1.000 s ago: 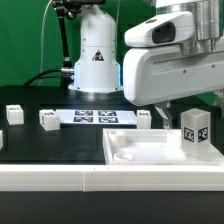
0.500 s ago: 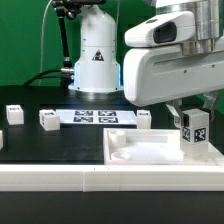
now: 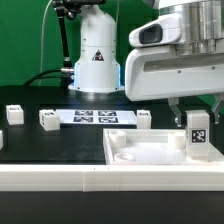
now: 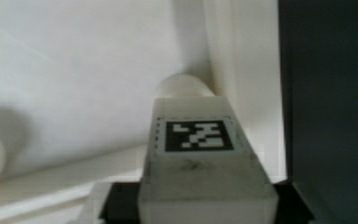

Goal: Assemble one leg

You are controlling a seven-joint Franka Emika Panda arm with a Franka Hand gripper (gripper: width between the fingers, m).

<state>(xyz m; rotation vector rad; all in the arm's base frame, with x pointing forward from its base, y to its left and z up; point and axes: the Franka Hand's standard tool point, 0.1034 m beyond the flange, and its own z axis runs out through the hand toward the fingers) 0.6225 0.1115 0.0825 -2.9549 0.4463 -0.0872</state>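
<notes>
Hand: two-finger hand (image 3: pixel 197 122) of the white arm, closed on the upper part of the leg, fingers on either side of it.
Leg: small white plastic rectangular post with a square black-and-white tag on its face (image 3: pixel 197 137), upright in the hand, at the corner of the panel at the exterior view's right, standing in the corner recess.
Panel: wide flat white square plastic panel with corner recesses (image 3: pixel 150 155), flat on the black counter (image 3: pixel 50 145), near the front edge.
Contact: lower end of the post in the panel's recess; fixed firmly or not, cannot tell.
Other parts: three small white blocks (image 3: pixel 49 119) loose on the counter, well apart from the panel; a fourth (image 3: pixel 144 117) just behind it.
Marker board: thin flat white board with tags (image 3: pixel 95 117), behind the panel.
Done, as judged: leg picked up, carried over and stood in its corner recess.
Left, as judged: turning it further in the recess, fixing it there, letting go.
Progress: past halfway, joint itself not yet shown made.
</notes>
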